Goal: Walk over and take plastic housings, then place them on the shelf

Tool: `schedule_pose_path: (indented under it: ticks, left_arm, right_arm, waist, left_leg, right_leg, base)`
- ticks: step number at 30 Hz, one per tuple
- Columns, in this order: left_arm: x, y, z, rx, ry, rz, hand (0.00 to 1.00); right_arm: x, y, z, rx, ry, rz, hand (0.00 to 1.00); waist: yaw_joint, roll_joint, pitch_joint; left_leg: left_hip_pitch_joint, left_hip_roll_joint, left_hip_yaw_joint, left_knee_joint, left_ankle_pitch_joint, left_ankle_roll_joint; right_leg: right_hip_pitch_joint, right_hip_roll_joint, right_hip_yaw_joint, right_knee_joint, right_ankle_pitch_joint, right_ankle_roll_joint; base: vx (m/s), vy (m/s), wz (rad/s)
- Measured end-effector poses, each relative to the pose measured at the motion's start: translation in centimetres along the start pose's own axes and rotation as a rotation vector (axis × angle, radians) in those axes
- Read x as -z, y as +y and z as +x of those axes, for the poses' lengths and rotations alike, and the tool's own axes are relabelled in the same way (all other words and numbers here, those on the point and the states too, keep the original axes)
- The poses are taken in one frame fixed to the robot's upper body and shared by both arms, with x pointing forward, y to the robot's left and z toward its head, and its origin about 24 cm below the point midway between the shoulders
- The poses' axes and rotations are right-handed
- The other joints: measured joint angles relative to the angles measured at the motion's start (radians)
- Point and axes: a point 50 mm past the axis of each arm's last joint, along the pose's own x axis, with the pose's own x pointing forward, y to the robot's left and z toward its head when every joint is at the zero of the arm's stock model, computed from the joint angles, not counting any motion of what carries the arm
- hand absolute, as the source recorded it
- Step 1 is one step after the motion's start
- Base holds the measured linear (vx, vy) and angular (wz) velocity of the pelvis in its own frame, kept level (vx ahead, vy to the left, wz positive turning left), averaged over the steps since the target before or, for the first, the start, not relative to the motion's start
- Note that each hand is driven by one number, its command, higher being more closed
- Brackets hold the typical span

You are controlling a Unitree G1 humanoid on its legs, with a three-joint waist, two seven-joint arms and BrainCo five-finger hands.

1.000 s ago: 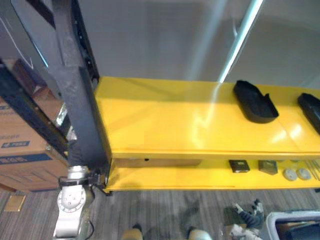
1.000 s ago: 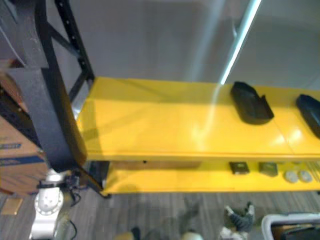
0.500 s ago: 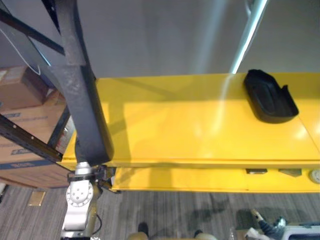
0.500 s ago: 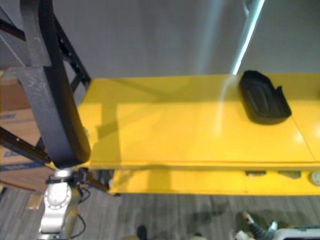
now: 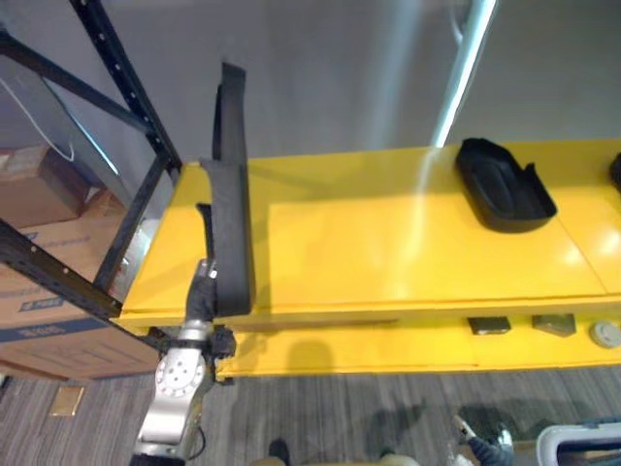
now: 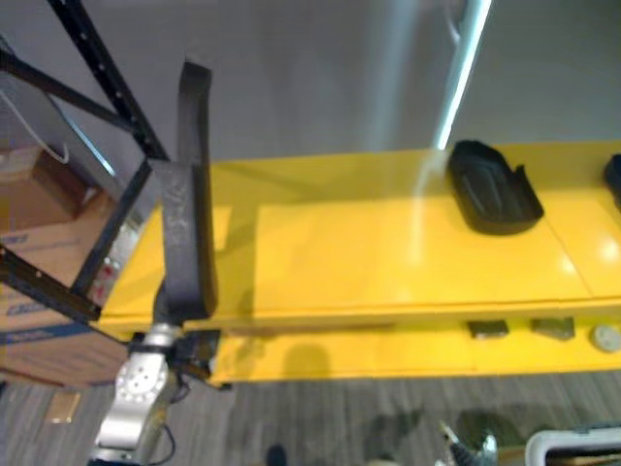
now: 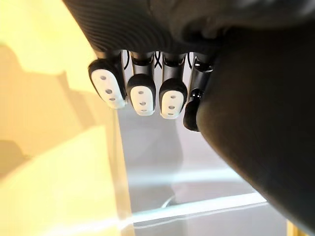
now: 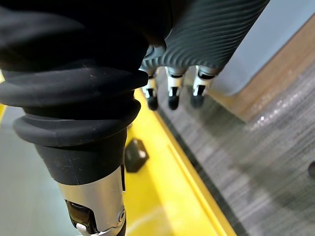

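Silver-fingered left hand (image 7: 140,96): clenched round the lower end of the long black housing (image 5: 231,223), which stands on edge over the left end of the yellow shelf (image 5: 388,243); contact with the deck cannot be made out. Right hand (image 8: 171,93): low beside the shelf, fingers apparently slack, carrying nothing. Second housing (image 5: 505,184): lying on the top deck, well to the right. Third housing (image 5: 615,171): at the far right edge. Status: fetching looks done; setting down and letting go are left.
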Motion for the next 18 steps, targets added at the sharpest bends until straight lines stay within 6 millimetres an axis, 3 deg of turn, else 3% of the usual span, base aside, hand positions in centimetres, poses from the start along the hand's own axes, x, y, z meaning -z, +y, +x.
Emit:
schedule_pose_path:
  ticks: [13, 18]
  left_arm:
    - [-0.7, 1.6, 0.3, -0.016, -0.021, 0.052, 1.0]
    - [-2.0, 0.2, 1.6, 0.097, -0.082, 0.115, 1.0]
  right_arm:
    - [0.1, 1.2, 0.1, -0.042, 0.014, -0.016, 0.0]
    - [0.8, 0.7, 0.0, -0.058, 0.043, -0.05, 0.0]
  waist:
    - [0.003, -0.007, -0.005]
    - [0.002, -0.023, -0.022]
  left_leg:
    - [0.001, 0.003, -0.022, 0.0, 0.002, -0.002]
    - [-0.019, 0.01, 0.001, -0.001, 0.005, -0.006]
  right_leg:
    - [0.03, 0.002, -0.03, -0.018, 0.0, 0.0]
    - [0.007, 0.001, -0.019, -0.016, 0.007, -0.004]
  base:
    - [0.01, -0.006, 0.06]
    - [-0.02, 0.006, -0.03]
